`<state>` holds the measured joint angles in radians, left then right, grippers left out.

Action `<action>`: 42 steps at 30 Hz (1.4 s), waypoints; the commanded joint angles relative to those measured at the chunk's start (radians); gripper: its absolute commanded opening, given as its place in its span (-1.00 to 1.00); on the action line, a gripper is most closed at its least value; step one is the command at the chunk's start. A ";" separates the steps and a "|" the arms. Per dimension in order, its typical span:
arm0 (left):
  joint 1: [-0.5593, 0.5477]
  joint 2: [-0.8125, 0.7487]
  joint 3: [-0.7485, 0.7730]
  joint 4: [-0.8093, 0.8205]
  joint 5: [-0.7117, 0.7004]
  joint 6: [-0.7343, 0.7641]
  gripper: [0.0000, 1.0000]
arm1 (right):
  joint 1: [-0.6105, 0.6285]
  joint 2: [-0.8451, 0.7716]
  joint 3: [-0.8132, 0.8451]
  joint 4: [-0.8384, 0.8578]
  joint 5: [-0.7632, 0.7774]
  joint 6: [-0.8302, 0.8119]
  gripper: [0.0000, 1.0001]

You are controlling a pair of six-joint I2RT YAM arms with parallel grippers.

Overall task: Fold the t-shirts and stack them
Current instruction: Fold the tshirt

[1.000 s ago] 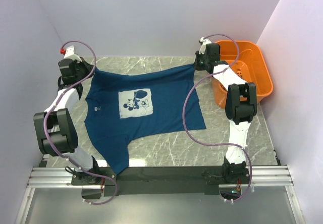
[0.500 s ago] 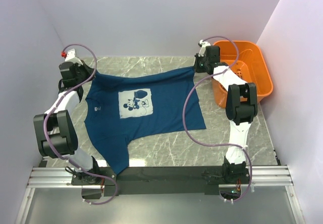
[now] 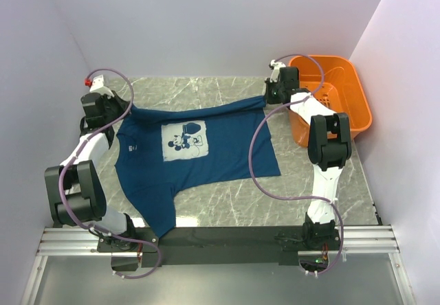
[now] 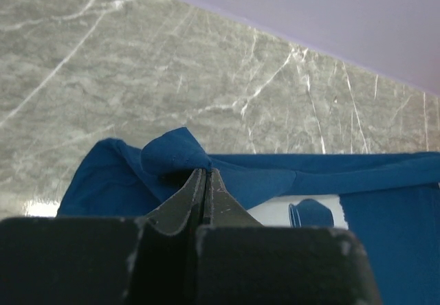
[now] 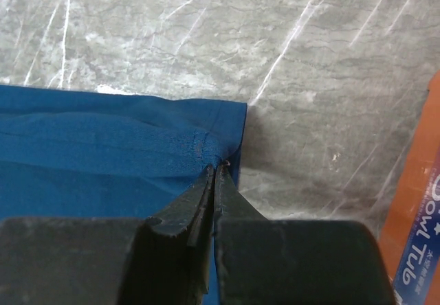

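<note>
- At 6 o'clock both arm bases sit on the near rail. One end of the t-shirt [image 3: 196,157] trails toward 7 o'clock and reaches the near edge of the tabletop [image 3: 308,178].
- In the middle the t-shirt lies spread out with its print up. Its far side is lifted and being folded over toward the print, and no stack is in view, so I judge most of the folding is yet to be done.
- At 10 o'clock the left arm reaches far out. The left end effector [image 4: 206,176] is closed tight, its fingers pinching a bunched corner of the cloth.
- At 1 o'clock the right arm is stretched forward. The right end effector [image 5: 216,169] is closed just as tightly on the opposite far corner, at the hem.
- The far edge runs nearly straight between the two grips, which reads as carrying the far side over toward the near side for a fold.
- At 2 o'clock the orange basket [image 3: 354,92] stands just beside the right arm; I cannot tell what is in it.
</note>
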<state>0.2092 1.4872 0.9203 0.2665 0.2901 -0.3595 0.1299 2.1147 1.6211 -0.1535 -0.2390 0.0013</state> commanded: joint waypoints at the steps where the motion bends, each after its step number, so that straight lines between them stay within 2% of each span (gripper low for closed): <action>1: 0.006 -0.044 -0.031 0.036 -0.006 0.021 -0.99 | -0.012 -0.081 -0.003 0.000 0.026 -0.029 -0.92; 31: 0.004 -0.045 -0.083 0.016 -0.028 0.037 -0.99 | -0.012 -0.110 -0.069 -0.018 0.056 -0.067 -0.81; 34: 0.006 -0.050 -0.086 0.011 -0.029 0.044 -0.99 | -0.012 -0.107 -0.067 -0.026 0.056 -0.067 -0.76; 42: 0.006 -0.065 -0.104 0.000 -0.026 0.057 -0.99 | -0.012 -0.154 -0.089 -0.041 0.027 -0.093 -0.23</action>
<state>0.2092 1.4609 0.8227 0.2550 0.2642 -0.3267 0.1299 2.0514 1.5467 -0.1947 -0.2039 -0.0685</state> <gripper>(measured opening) 0.013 0.358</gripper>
